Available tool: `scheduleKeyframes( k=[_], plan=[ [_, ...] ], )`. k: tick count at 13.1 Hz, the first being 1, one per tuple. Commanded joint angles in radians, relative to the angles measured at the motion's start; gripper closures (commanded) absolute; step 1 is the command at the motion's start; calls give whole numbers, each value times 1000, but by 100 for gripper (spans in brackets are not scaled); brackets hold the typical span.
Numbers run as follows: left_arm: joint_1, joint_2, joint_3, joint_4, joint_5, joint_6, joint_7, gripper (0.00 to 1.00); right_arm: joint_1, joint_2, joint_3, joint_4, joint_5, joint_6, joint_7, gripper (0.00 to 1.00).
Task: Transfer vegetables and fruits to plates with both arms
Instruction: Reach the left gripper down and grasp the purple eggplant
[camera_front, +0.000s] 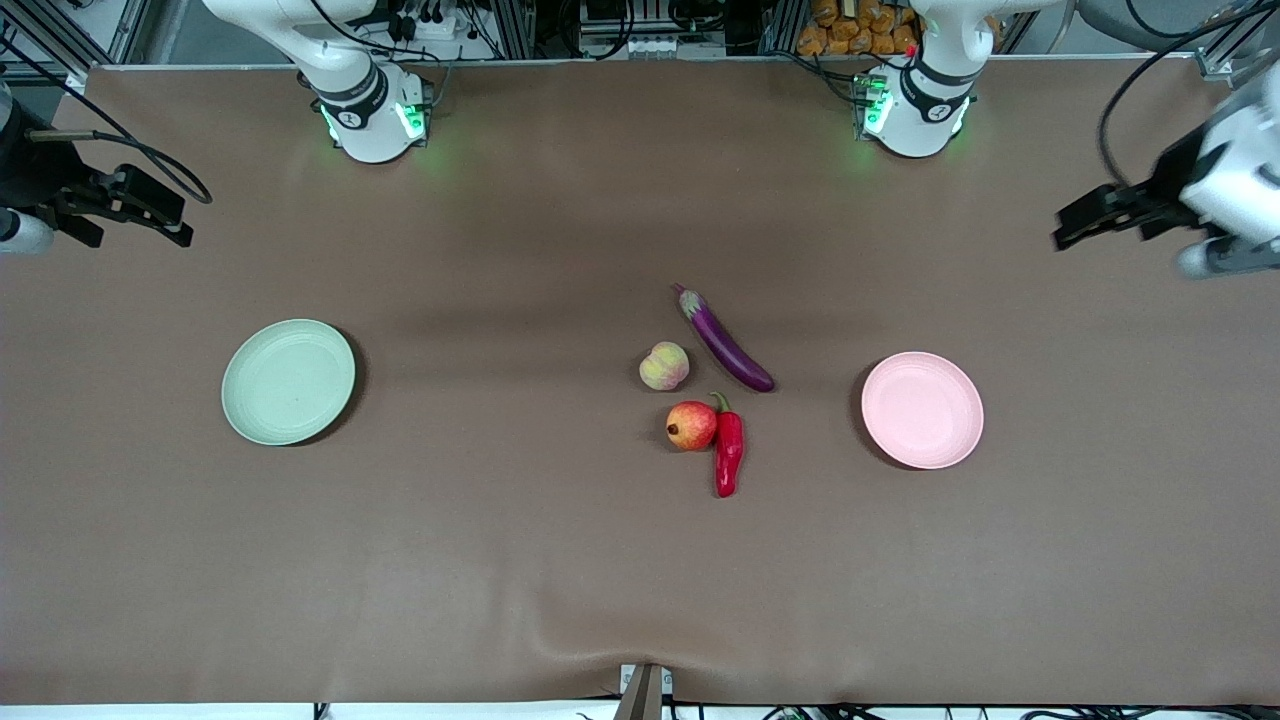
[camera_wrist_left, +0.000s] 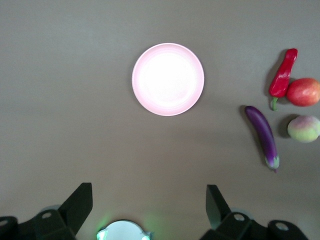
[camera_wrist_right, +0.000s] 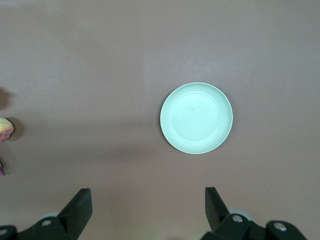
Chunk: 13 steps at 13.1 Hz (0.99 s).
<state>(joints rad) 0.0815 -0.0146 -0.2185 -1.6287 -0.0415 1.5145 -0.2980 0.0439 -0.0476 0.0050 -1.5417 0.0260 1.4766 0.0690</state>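
The purple eggplant (camera_front: 725, 338), pale peach (camera_front: 664, 365), round red fruit (camera_front: 691, 425) and red chili pepper (camera_front: 728, 449) lie together mid-table. The red fruit touches the chili. All show in the left wrist view: eggplant (camera_wrist_left: 263, 135), peach (camera_wrist_left: 303, 128), red fruit (camera_wrist_left: 303, 91), chili (camera_wrist_left: 283, 77). The pink plate (camera_front: 922, 409) (camera_wrist_left: 168, 79) lies empty toward the left arm's end. The mint green plate (camera_front: 288, 381) (camera_wrist_right: 196, 117) lies empty toward the right arm's end. My left gripper (camera_front: 1095, 218) (camera_wrist_left: 149, 202) is open, high over its table end. My right gripper (camera_front: 135, 208) (camera_wrist_right: 147, 205) is open, high over its end.
The brown table cover has a wrinkle at its edge nearest the front camera (camera_front: 560, 640). The arm bases (camera_front: 372, 110) (camera_front: 915, 105) with green lights stand along the edge farthest from it. A sliver of the peach (camera_wrist_right: 5, 129) shows at the right wrist view's edge.
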Motion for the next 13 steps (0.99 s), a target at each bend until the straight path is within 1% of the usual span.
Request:
scheduleKeyframes(
  k=[1,2,3,5,7,9,10,13],
  plan=[
    [1,-4,-77,-106,-14,116,-108,0,-1,-5,-2,-5,17,1,2,0],
    [1,4,-112,-141,-14,162,-172,0,-1,-5,-2,-5,17,-1,2,0],
    [1,22,-145,-157,-20,197,-252,0,-1,-5,-2,-5,17,-1,2,0],
    [0,88,-208,-161,-20,243,-372,0,-2,-5,-2,-3,17,1,0,0],
    [-12,145,-266,-187,-18,343,-491,0,-4,0,-3,-3,17,-1,0,0],
    [-66,209,-275,-204,-18,421,-625,0,-7,5,-2,-1,17,-1,0,0],
    [-95,255,-275,-204,-18,432,-685,0,-7,6,-2,-1,17,-2,0,0],
    [-161,343,-275,-214,-8,519,-826,0,-9,6,-2,0,17,-1,0,0]
  ],
)
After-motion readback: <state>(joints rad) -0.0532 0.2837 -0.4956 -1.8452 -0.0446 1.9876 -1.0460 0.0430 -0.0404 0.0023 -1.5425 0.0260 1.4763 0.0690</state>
